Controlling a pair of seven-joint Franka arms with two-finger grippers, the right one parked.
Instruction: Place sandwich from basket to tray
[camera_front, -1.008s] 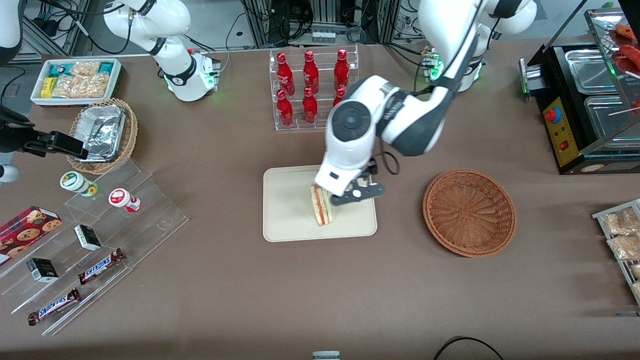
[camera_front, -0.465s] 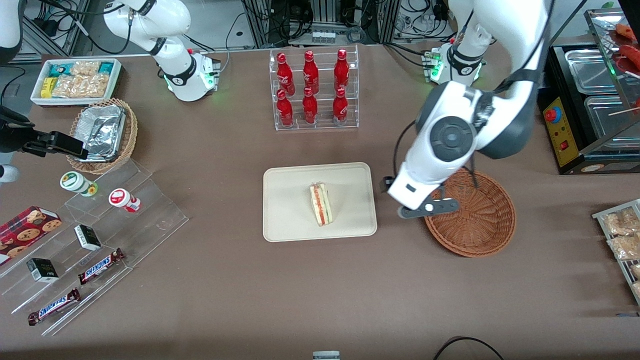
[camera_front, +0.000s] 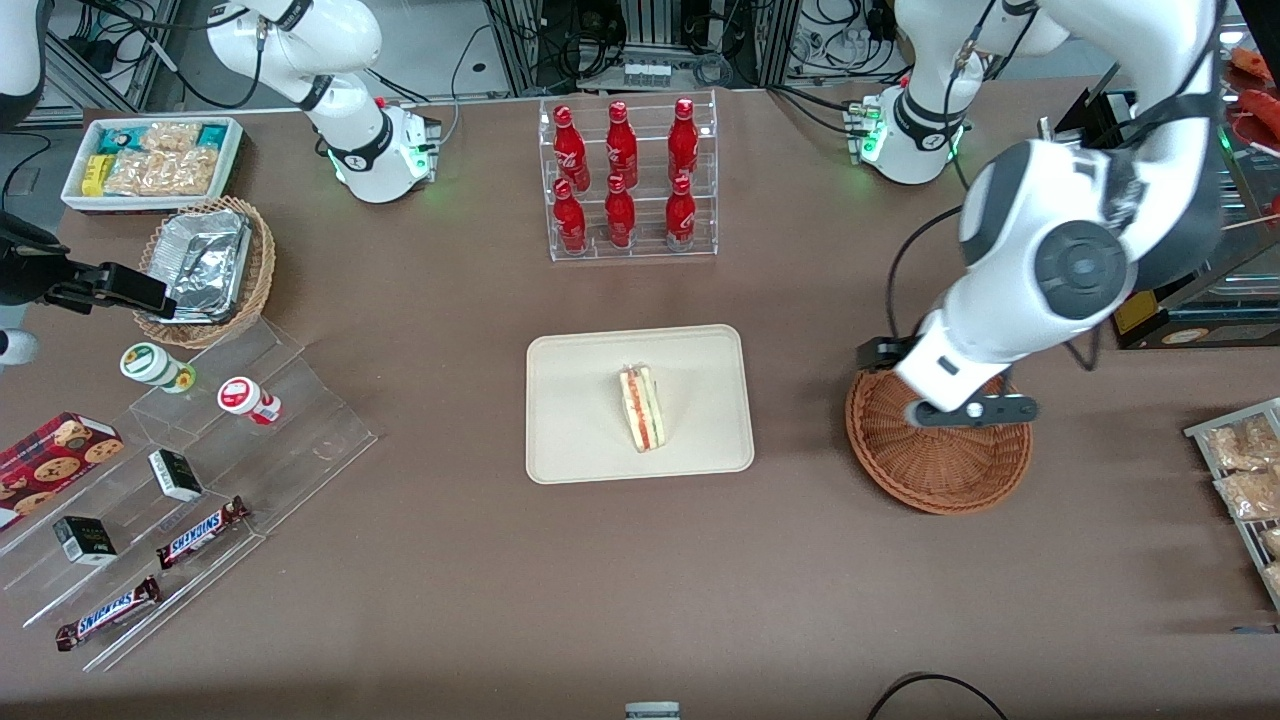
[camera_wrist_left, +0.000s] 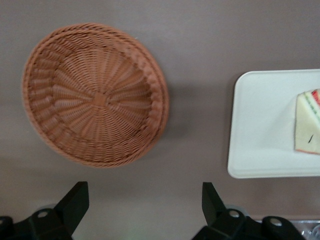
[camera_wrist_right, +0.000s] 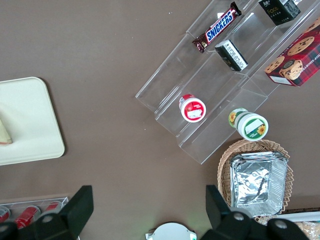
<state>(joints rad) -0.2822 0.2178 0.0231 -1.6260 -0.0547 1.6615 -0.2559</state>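
The sandwich (camera_front: 641, 408), a pale wedge with red and green layers, lies on the cream tray (camera_front: 580, 420) with nothing holding it. The reddish-brown wicker basket (camera_front: 940, 470) has nothing in it and stands beside the tray toward the working arm's end. My left gripper (camera_front: 955, 405) hangs above the basket's rim, open and empty. The left wrist view shows its fingers wide apart (camera_wrist_left: 143, 192) over bare table, with the basket (camera_wrist_left: 95, 95), the tray (camera_wrist_left: 260, 125) and the sandwich (camera_wrist_left: 307, 122) in view. The tray's corner also shows in the right wrist view (camera_wrist_right: 25, 125).
A clear rack of red bottles (camera_front: 625, 180) stands farther from the camera than the tray. A stepped acrylic shelf with snacks (camera_front: 200, 450), a tan basket with foil (camera_front: 205, 265) and a white snack bin (camera_front: 150, 160) lie toward the parked arm's end. A black appliance (camera_front: 1170, 200) stands near the basket.
My left gripper has let go of the sandwich on the tray and has swung away toward the working arm's end, to above the basket. The sandwich stays put.
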